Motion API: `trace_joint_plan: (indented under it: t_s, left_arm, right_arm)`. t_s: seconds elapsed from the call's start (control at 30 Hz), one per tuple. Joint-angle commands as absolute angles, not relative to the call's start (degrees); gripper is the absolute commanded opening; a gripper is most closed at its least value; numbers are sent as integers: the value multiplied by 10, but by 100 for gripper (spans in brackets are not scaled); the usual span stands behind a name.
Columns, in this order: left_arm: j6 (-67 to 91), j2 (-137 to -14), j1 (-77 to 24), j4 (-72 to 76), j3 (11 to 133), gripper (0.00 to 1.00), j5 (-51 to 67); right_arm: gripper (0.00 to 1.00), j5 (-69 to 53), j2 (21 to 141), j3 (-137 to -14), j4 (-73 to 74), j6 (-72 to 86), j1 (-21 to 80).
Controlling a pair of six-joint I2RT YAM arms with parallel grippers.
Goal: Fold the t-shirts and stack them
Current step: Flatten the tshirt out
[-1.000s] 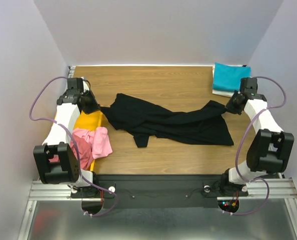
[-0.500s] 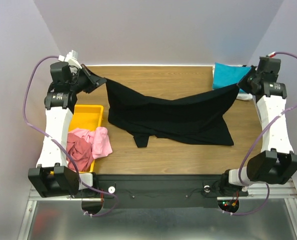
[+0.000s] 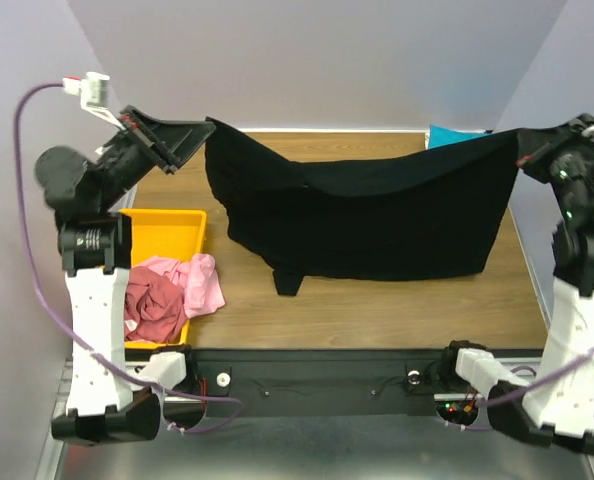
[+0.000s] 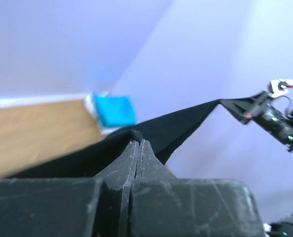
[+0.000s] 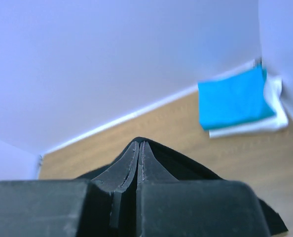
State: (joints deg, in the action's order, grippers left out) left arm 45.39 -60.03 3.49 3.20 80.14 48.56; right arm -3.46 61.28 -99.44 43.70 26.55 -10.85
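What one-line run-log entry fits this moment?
left gripper: shut on black t-shirt | right gripper: likewise | shirt: hangs spread between them

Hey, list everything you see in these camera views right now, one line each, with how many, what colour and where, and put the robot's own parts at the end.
black t-shirt: 1, black, lifted and stretched between the two end effectors, hanging down toward the table
teal t-shirt: 1, teal, folded, far right corner, on the white t-shirt
white t-shirt: 1, white, far right corner, under the teal one
pink t-shirt: 1, pink, crumpled, spilling over the tray's right edge
dusty red t-shirt: 1, dusty red, crumpled in the tray's near end
tray: 1, yellow, left side of the table
table: 1, wood brown
left end effector: 1, black, raised far left, shut on the black t-shirt
right end effector: 1, black, raised far right, shut on the black t-shirt
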Motion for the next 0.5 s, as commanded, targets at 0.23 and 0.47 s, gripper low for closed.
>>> trace_joint_plan:
  t_s: [0.23, 0.47]
  left_arm:
    - [620, -572, 39, 252, 1018, 0, 536]
    - [681, -641, 38, 300, 1191, 0, 516]
  right_arm:
    - [1, 22, 548, -1183, 387, 205, -112]
    - [0, 69, 579, -1302, 383, 194, -98]
